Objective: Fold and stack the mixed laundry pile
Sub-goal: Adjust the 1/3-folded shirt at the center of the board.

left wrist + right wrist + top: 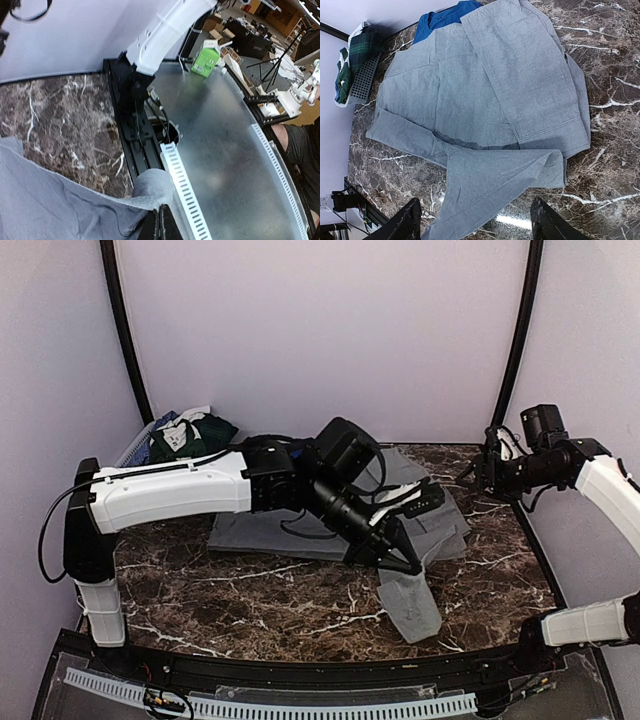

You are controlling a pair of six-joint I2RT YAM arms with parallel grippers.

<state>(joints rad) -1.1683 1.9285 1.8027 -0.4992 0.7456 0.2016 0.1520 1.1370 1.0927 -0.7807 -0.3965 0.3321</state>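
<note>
Mixed laundry pile (pixel 190 435): dark-green and patterned pieces are heaped in the grey mesh basket (pixel 364 80) at the left rear corner of the counter (pixel 250 610). One garment from it, a light-grey shirt (pixel 485 100), is spread on the dark marbled surface near the middle. A royal-blue T-shirt (pixel 442 17) is seen under the far edge of the grey shirt, mostly covered by it. One panel of the grey shirt is folded over the body. A sleeve (pixel 412 605) is stretched toward the near edge of the counter.

Left arm: extended across the counter from the left, over the grey shirt. The left hand (pixel 161 220) is clenched on the grey cloth. In the left wrist view a rounded fold of the fabric is bunched right at the fingertips, and the rest falls away to the counter.

Right arm: held at the right rear, above the counter and apart from the garments. The right hand (pixel 475 201) is released, with its two fingers spread wide and nothing between them. The grey shirt is seen below it.
</note>
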